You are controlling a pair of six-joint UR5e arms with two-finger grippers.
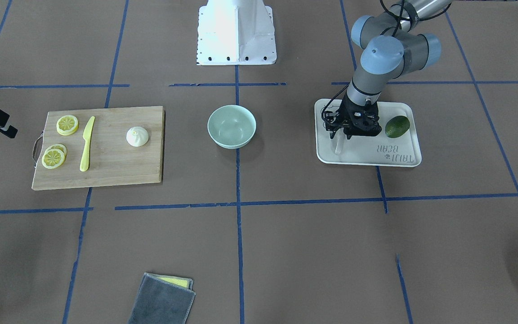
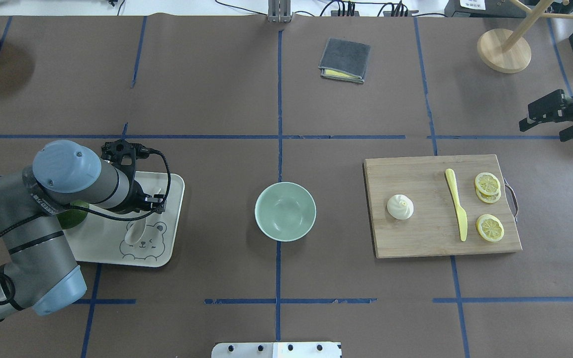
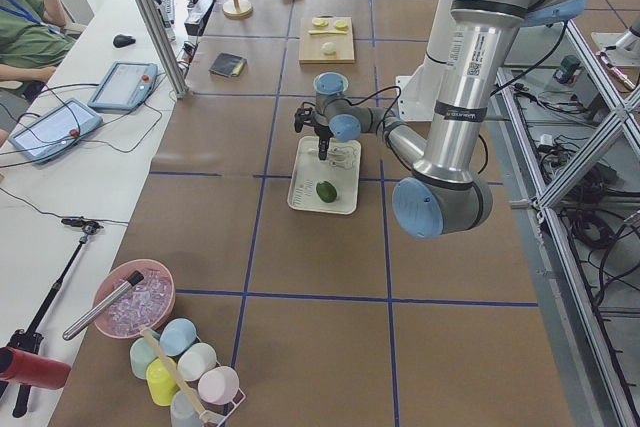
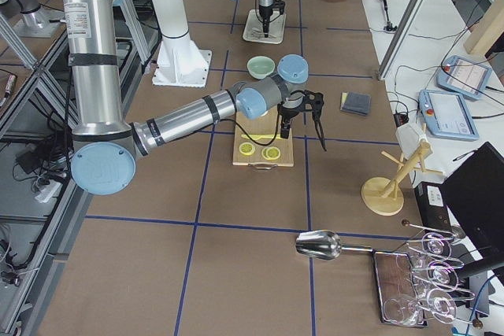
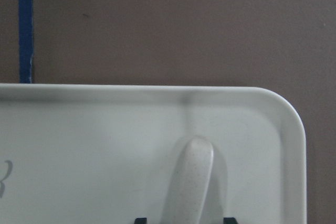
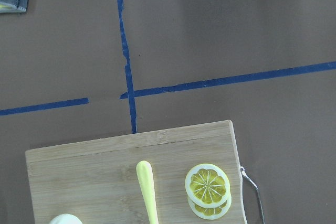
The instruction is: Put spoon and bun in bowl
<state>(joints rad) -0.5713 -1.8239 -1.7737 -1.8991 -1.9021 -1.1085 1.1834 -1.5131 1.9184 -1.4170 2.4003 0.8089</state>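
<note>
The left claw (image 1: 341, 135) stands low over the beige tray (image 1: 367, 163), its fingers spread to either side of the spoon (image 5: 191, 182) handle without touching it. The spoon lies flat on the tray, its handle end reaching out past the fingertips. A green lime (image 1: 397, 126) lies just beside this claw on the same tray. The right claw (image 2: 545, 124) hangs spread and holds nothing, past the far corner of the wooden board (image 2: 426, 238). The bun (image 2: 400, 207) sits on that board, nearer the right claw. The bowl (image 2: 285, 211) stands on the table (image 2: 217, 99) between the two claws, well apart from each.
</note>
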